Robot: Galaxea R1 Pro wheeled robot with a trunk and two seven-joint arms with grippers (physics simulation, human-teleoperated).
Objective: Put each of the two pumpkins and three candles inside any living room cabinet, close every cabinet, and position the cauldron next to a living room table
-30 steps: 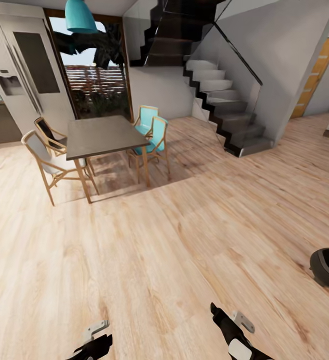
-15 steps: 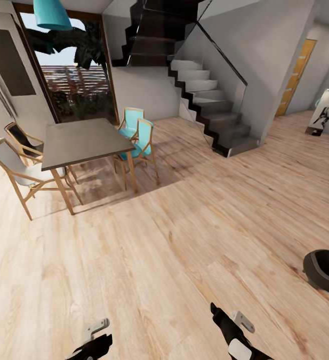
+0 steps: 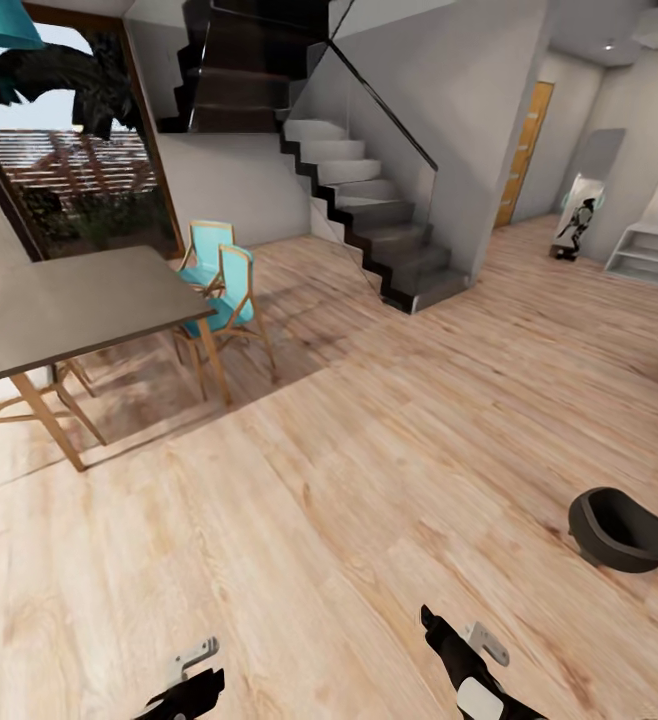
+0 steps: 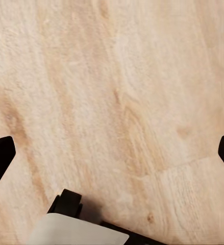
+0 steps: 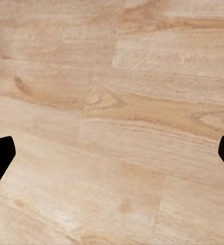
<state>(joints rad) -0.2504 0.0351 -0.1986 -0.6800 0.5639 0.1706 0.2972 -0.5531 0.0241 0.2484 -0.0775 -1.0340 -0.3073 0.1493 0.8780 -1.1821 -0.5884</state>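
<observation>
Both pincers are spread wide with nothing between their fingers: the left gripper and the right gripper each show two dark fingertips at opposite edges of the wrist views, over bare pale wooden floor. In the head view one cauldron stands upright on the floor ahead and to the right of the right arm, well apart from it, with open planks all round. Farther off at the left stands one grey dining table with two turquoise chairs just beside its far edge, and one dark staircase climbs the back wall.
</observation>
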